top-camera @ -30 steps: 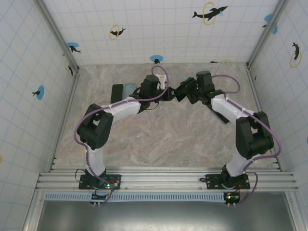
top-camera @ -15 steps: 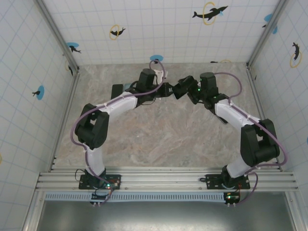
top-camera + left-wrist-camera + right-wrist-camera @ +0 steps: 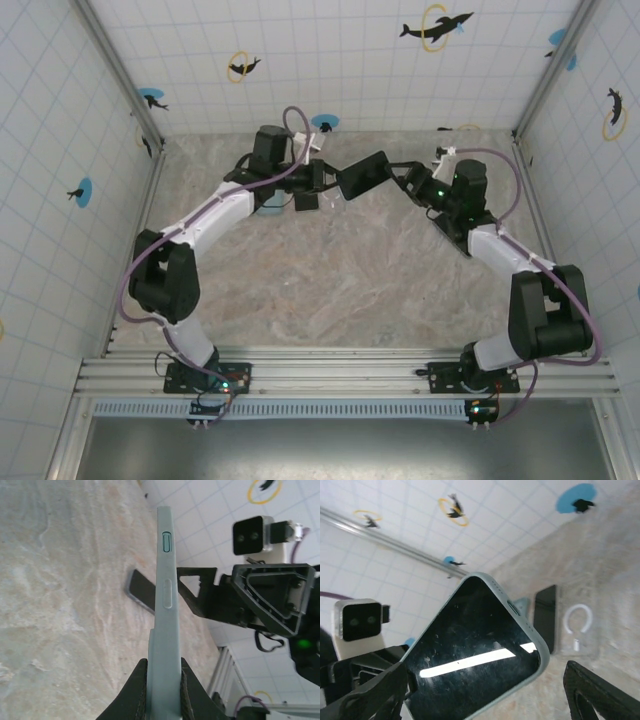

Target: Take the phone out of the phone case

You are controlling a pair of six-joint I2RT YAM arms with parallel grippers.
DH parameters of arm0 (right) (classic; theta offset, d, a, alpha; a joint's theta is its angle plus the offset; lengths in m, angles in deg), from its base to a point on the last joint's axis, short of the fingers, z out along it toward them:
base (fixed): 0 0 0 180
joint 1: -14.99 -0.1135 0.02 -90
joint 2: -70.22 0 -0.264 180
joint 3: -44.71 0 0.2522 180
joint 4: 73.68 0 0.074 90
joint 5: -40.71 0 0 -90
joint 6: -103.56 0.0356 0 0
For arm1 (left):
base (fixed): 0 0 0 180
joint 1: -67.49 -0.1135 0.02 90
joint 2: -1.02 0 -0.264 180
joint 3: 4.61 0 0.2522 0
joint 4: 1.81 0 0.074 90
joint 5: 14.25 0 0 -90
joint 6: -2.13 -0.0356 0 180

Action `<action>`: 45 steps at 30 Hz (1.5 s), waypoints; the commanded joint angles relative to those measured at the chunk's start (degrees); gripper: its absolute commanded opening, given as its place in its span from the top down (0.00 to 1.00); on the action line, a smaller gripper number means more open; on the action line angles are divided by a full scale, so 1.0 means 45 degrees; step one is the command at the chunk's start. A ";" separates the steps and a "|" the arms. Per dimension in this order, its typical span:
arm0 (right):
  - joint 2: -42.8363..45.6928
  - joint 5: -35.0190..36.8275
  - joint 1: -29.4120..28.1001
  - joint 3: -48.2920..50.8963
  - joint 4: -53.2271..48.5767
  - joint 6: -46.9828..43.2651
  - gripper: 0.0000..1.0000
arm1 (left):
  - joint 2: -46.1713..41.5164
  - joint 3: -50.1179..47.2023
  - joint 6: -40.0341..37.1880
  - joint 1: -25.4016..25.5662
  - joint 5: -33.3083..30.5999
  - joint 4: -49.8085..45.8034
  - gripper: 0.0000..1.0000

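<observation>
Over the last second the two arms drew apart along the back of the worktop (image 3: 330, 290). In the overhead view the tools had been meeting nose to nose at upper centre. By this moment the left arm had stretched out towards the upper left and the right wrist had backed off to the upper right. Between them the phone (image 3: 362, 175) hung clear of the surface with its dark screen turned up to the camera.

The left tool (image 3: 162, 672) was pinched tight on the lower end of the phone. Its wrist view showed the phone edge-on, running up the centre of the frame. The pale green case (image 3: 165, 605) still wrapped that edge, side buttons and all.

The right tool (image 3: 485, 685) had its jaws spread wide, one finger at the lower left and one at the lower right of its own view. A visible gap separated the phone from the right-hand finger, so it appeared to be gripping nothing. Whether the other finger touched the case could not be told.

The green rim ran unbroken around the screen, so the phone seemed to be fully seated in its case. Lifting and turning it had only set it up for peeling, which was not yet done. A second phone (image 3: 545, 617) and a clear cover (image 3: 580, 625) lay side by side on the worktop behind.
</observation>
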 commanded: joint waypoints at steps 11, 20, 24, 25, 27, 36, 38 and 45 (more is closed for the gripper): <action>-0.0690 -0.1622 -0.0100 0.1111 0.7180 0.3922 0.51 | -0.1361 -0.1703 0.4854 -0.0208 0.2616 0.5114 1.00; -0.1445 -0.0879 -0.0408 0.1323 0.9939 0.6564 0.69 | -0.1168 -0.2155 0.6526 -0.0229 0.2828 0.6786 1.00; -0.1711 -0.0640 -0.0469 0.1254 1.0585 0.7319 0.81 | -0.1122 -0.2039 0.6207 -0.0266 0.2830 0.6309 1.00; -0.1756 -0.0576 -0.0483 0.1240 1.0642 0.7446 0.85 | -0.1120 -0.2047 0.6047 -0.0286 0.2785 0.6105 1.00; -0.1781 -0.0559 -0.0502 0.1222 1.0598 0.7529 0.86 | -0.1124 -0.2054 0.5907 -0.0355 0.2599 0.5841 0.99; -0.1628 0.0379 -0.0619 0.1386 1.0152 0.8006 0.99 | -0.0842 -0.2316 0.6924 -0.0449 0.1329 0.6341 0.71; -0.1460 0.1193 -0.0762 0.1540 0.9801 0.7939 1.00 | -0.0814 -0.2699 0.7574 -0.0463 0.0737 0.7108 0.62; -0.0874 0.5195 -0.1704 0.1658 0.7968 0.7128 0.99 | -0.1293 -0.3976 0.9097 -0.0048 -0.2860 0.8586 0.52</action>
